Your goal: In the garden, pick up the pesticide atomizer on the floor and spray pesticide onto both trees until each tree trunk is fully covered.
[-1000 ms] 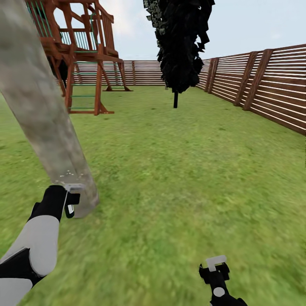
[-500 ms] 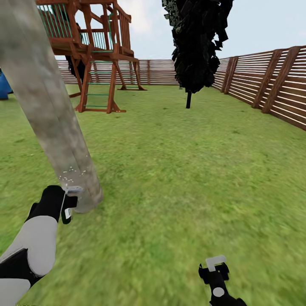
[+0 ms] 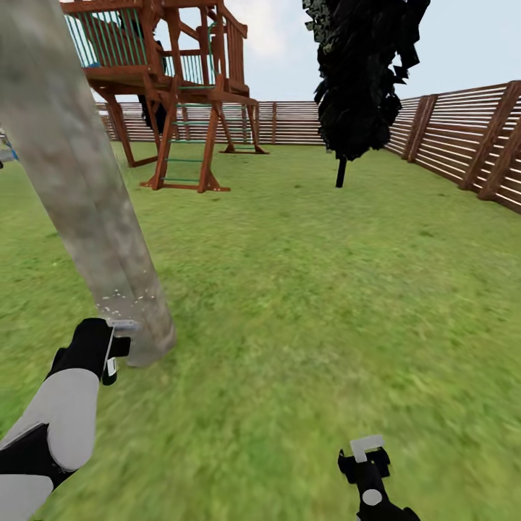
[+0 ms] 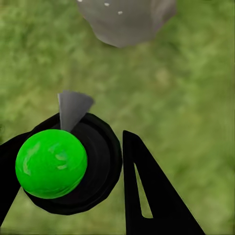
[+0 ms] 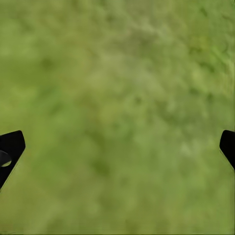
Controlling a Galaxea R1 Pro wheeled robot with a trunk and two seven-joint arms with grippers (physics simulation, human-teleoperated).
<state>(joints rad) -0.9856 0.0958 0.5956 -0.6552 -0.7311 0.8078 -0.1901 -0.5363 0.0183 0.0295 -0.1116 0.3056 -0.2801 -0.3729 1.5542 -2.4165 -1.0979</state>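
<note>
Clearly the spraying step is in hand: the left gripper point(image 4: 73, 169), closed on the atomizer point(image 4: 51, 163), aims at the tree trunk point(image 3: 87, 195) at the frame's left, white pesticide point(image 3: 126, 297) specks low down. Next, I judge, sweep higher; the right gripper point(image 5: 117, 147) gapes wide, holding nothing.

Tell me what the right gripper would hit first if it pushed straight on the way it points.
Probably just the grass: the right gripper is open with only lawn ahead between its fingertips, though depth is unclear.

text: none legible | labels: none | brands: none | numbers: 0 | signs: none
</note>
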